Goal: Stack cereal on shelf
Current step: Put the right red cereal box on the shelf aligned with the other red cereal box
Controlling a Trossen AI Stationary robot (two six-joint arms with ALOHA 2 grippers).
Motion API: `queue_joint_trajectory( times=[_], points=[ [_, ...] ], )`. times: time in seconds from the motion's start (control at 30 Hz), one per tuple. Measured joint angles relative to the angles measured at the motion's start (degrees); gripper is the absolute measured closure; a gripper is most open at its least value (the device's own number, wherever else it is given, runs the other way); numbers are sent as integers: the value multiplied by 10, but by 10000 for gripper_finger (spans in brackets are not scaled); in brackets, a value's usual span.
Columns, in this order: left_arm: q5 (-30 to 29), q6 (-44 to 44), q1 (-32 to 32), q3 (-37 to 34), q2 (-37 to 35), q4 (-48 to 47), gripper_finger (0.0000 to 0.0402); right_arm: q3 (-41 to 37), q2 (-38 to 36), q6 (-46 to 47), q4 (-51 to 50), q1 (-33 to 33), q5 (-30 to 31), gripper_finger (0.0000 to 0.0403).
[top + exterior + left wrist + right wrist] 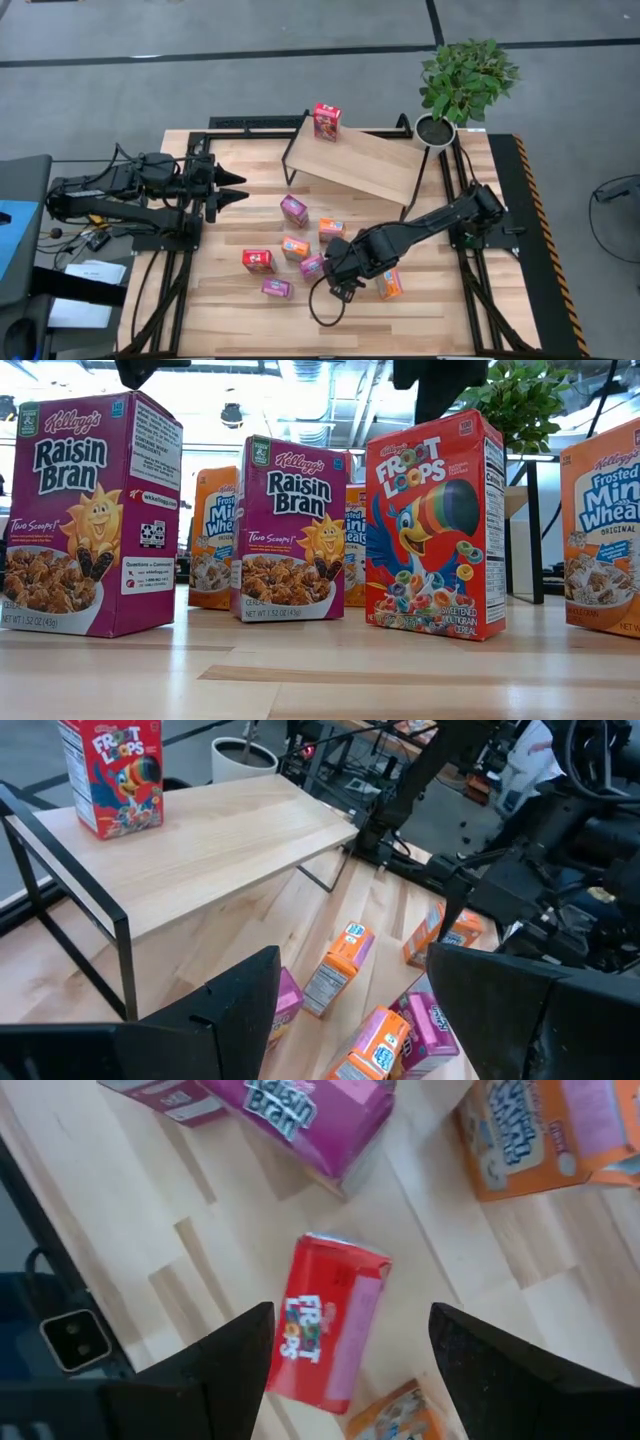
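Both grippers have their jaws partly open and hold nothing. From above, the left gripper (238, 187) waits by the table's left side, and the right gripper (335, 282) hangs among the loose boxes. 1 red box (326, 122) stands on the shelf (360, 165). 8 more boxes lie on the table (450, 300): 3 purple, 3 orange, 2 red.

At table height, 2 Raisin Bran boxes (290, 530) and 1 Froot Loops box (432, 525) stand in front.

Past the right arm's fingers (235, 1360), a red Froot Loops box (328, 1320) stands upright.
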Motion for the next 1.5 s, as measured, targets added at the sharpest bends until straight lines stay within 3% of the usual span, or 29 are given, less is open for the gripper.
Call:
queue_joint_trajectory(
  times=[0.27,1.5],
  points=[
    [0,0,0,0,0,0,158,-1,39,1,15,9,-15,112],
    [-2,6,0,0,0,0,158,-17,40,27,29,7,14,113]
  ],
)
